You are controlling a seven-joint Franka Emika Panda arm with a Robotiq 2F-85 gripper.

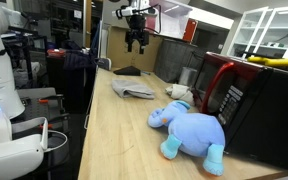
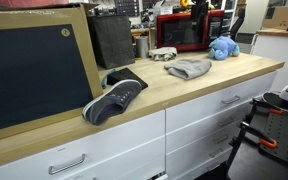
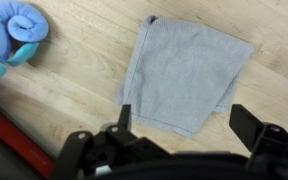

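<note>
A folded grey cloth lies flat on the wooden countertop, and it appears in both exterior views. My gripper hangs well above the cloth, its jaws spread wide with nothing between them; the fingertips frame the cloth's near edge. In an exterior view the gripper is raised high over the far end of the counter. A blue plush elephant lies on the counter beside the cloth, apart from it.
A red and black microwave stands along the counter by the plush. A dark sneaker rests on the counter beyond the cloth. A framed dark board leans at the counter's end. Drawers sit under the countertop.
</note>
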